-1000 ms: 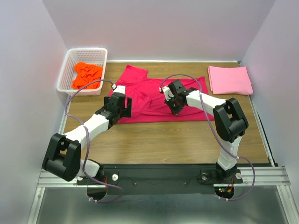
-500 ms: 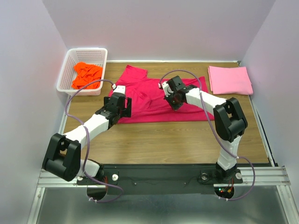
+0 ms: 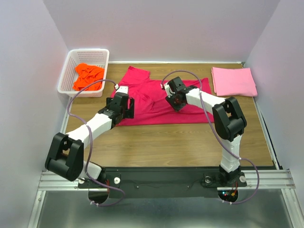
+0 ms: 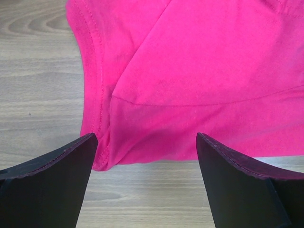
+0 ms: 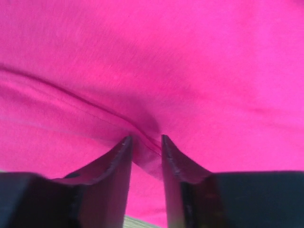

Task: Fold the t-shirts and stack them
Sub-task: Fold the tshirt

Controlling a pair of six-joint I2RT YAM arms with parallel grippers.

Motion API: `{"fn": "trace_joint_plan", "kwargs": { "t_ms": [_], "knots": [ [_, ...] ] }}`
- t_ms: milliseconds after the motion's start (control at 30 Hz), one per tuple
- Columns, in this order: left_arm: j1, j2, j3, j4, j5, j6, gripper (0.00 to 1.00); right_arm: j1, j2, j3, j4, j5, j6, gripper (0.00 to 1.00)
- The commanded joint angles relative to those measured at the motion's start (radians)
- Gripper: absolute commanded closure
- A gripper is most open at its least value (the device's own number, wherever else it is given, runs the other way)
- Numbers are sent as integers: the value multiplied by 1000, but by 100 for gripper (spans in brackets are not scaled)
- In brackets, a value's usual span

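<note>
- Lying spread across the middle of the wooden table (image 3: 166,142), the crimson-red t-shirt (image 3: 152,107) is mostly flat, with one sleeve reaching toward the back wall and a few folds near its centre.
- The left gripper (image 4: 147,142) hangs over the shirt's near left corner with its jaws spread wide. In the left wrist view the two dark fingers (image 4: 52,175) frame the corner, with the hem seam and bare wood between them, and they hold nothing.
- The right gripper (image 5: 146,137) is pressed down on the shirt's upper middle part, right of the left one. Its fingertips (image 5: 114,161) stand only narrowly apart, and a raised ridge of crimson cloth with a seam runs into the gap.
- That ridge is not pinched but lies loose between the tips.
- The light pink t-shirt (image 3: 233,81) lies folded into a neat rectangle at the far right corner of the table, apart from the crimson one.
- The bright orange t-shirt (image 3: 88,76) sits crumpled inside the white plastic lattice basket (image 3: 90,51) at the far left corner.
- Both arms reach from their bases at the near edge toward the crimson shirt.
</note>
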Motion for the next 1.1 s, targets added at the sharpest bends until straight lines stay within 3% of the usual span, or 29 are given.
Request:
{"fn": "trace_joint_plan", "kwargs": {
  "t_ms": [0, 100, 167, 500, 567, 767, 867, 1000, 1067],
  "knots": [
    [1, 30, 132, -1, 15, -39, 3, -21, -65, 59, 16, 33, 72, 59],
    [-25, 101, 230, -15, 26, -57, 4, -67, -110, 51, 17, 36, 134, 49],
    [-57, 170, 306, -27, 25, -62, 4, -111, -142, 30, 20, 54, 168, 47],
    [-177, 516, 685, -168, -32, -77, 7, -338, -237, -112, 20, 183, 513, 47],
    [-189, 572, 716, -177, -49, -74, 8, -379, -245, -130, 20, 177, 561, 42],
    [-228, 694, 818, -216, -104, -54, 14, -449, -220, -149, 22, 135, 661, 42],
    [-231, 743, 862, -243, -129, -59, 20, -473, -205, -149, 23, 120, 685, 43],
    [-232, 774, 882, -248, -159, -53, 39, -496, -182, -144, 34, 115, 708, 44],
    [-232, 785, 891, -253, -175, -48, 43, -502, -171, -139, 37, 125, 718, 46]
  ]
}}
